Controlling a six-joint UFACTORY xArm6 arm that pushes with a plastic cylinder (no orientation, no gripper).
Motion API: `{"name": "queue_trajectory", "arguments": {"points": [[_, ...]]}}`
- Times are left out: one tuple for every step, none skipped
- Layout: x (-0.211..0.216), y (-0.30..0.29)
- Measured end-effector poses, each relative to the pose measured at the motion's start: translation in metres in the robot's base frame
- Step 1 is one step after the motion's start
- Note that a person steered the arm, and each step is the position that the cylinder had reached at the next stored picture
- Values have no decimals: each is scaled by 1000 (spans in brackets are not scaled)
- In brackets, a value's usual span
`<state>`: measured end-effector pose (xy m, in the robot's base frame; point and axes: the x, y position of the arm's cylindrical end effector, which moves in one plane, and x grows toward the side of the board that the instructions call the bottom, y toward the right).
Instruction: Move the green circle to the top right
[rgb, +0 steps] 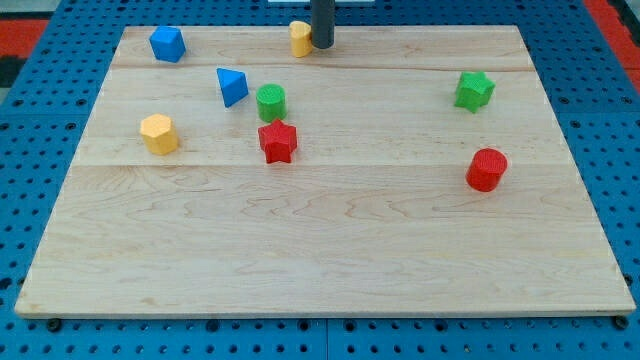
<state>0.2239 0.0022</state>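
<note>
The green circle (271, 102) is a short green cylinder standing left of the board's middle, in the upper half. A red star (278, 141) sits just below it and a blue triangle (232, 86) just to its left. My tip (322, 44) is the lower end of a dark rod at the view's top centre. It is above and to the right of the green circle, well apart from it. The tip stands right beside a yellow block (300, 38), on that block's right side.
A green star (474, 90) lies at the upper right and a red cylinder (487, 169) below it. A blue block (167, 43) is at the top left, a yellow hexagon (158, 133) at the left. The wooden board (330, 250) lies on blue pegboard.
</note>
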Motion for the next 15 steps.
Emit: {"name": "queue_trajectory", "arguments": {"points": [[0,9],[10,9],[32,4],[51,1],[74,-15],[88,-33],[88,-31],[99,27],[157,3],[168,-93],[141,-102],[118,-41],[120,-12],[96,12],[73,48]]}}
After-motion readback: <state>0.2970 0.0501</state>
